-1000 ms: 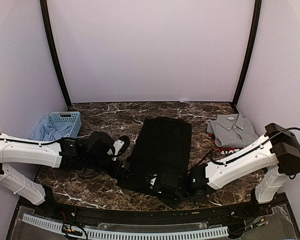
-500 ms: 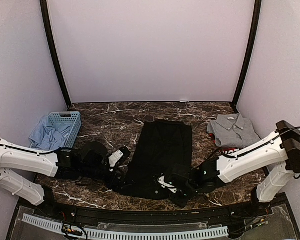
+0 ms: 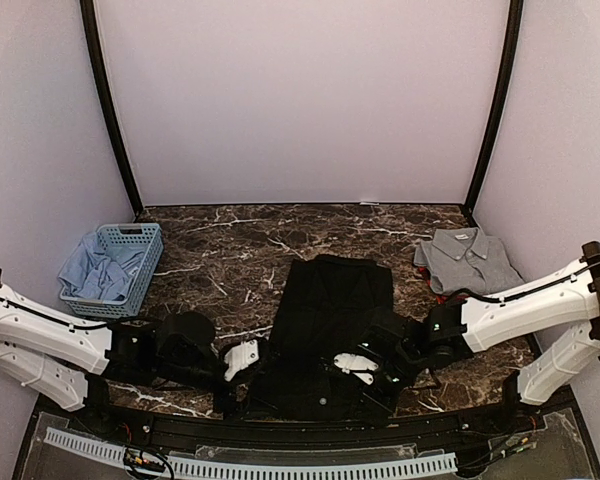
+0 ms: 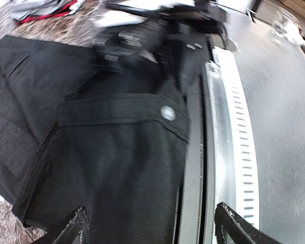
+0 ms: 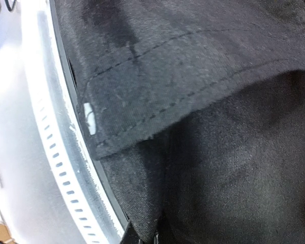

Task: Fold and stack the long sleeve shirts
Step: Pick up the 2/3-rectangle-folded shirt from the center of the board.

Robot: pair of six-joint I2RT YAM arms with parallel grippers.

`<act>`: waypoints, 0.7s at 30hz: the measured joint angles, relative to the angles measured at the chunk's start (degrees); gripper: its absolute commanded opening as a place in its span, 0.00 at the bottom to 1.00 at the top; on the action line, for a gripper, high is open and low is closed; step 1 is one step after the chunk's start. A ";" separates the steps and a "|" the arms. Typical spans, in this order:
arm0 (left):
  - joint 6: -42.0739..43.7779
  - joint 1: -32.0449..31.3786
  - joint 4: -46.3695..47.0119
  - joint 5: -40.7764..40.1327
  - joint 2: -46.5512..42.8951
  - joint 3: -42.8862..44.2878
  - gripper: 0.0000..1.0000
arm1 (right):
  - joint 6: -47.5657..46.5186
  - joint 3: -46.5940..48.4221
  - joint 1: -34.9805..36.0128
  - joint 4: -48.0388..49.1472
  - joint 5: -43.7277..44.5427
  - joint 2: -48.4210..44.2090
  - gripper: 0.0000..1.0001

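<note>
Lying mid-table, the black shirt [image 3: 330, 300] reaches the near edge of the marble table [image 3: 220, 250] — we have our right gripper [image 5: 141, 238] pinched shut on its hem, our left gripper [image 4: 152, 224] wide open over the cloth, empty — grey shirt [image 3: 465, 258] folded far right

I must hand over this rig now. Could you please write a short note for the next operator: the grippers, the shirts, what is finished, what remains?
Left gripper: open, low over the near edge of the black shirt, holding nothing.
Right gripper: shut on the black shirt's near edge, beside the white slotted rail.
Black shirt: lies as a long narrow strip in the middle, not folded small yet.
Grey shirt: folded, at the far right; a red-edged shirt shows from beneath it.
Remaining: probably fold the black shirt shorter, then put it on that stack.
</note>
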 measured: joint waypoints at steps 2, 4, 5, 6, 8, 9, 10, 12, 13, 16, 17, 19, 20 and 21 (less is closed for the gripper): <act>1.79 -1.25 0.15 0.07 -0.55 -0.52 0.84 | -0.13 0.00 -1.92 -0.24 -2.49 -0.07 0.00; 3.30 -1.97 0.13 0.02 -0.79 -0.61 0.84 | -0.22 0.00 -3.32 -0.48 -4.72 -0.09 0.00; 4.13 -2.27 0.15 -0.04 -0.81 -0.61 0.84 | -0.31 0.00 -3.98 -0.57 -5.97 -0.09 0.00; 4.94 -2.47 0.13 -0.17 -0.79 -0.61 0.84 | -0.39 0.00 -4.50 -0.59 -7.04 -0.11 0.00; 6.36 -2.71 0.09 -0.94 -0.63 -0.61 0.84 | -0.66 0.00 -5.18 -0.68 -9.05 -0.44 0.00; 7.21 -2.75 0.11 -1.66 -0.31 -0.61 0.84 | -0.83 0.00 -5.40 -0.72 -9.79 -0.66 0.00; 8.11 -2.75 0.09 -2.47 0.22 -0.61 0.85 | -1.01 0.00 -5.53 -0.81 -10.62 -0.98 0.00; 9.70 -2.78 0.00 -3.74 1.64 -0.48 0.84 | -1.18 0.02 -5.75 -1.05 -11.82 -1.64 0.00; 10.60 -2.80 -0.02 -4.31 2.56 -0.33 0.83 | -1.22 0.04 -5.90 -1.18 -12.52 -2.03 0.00; 12.98 -2.80 -0.42 -5.92 4.96 0.07 0.72 | -1.29 0.07 -6.29 -1.49 -14.03 -2.82 0.00; 13.81 -2.80 -0.57 -6.36 5.57 0.26 0.63 | -1.29 0.07 -6.49 -1.60 -14.45 -3.10 0.00; 14.56 -2.80 -0.70 -7.15 6.56 0.83 0.48 | -1.29 0.07 -6.78 -1.66 -15.15 -3.58 0.00; 15.32 -2.80 -0.68 -7.58 6.88 1.14 0.43 | -1.27 0.07 -6.88 -1.68 -15.43 -3.76 0.00; 15.76 -2.78 -0.81 -7.67 7.06 1.57 0.34 | -1.27 0.07 -6.97 -1.73 -15.61 -3.91 0.00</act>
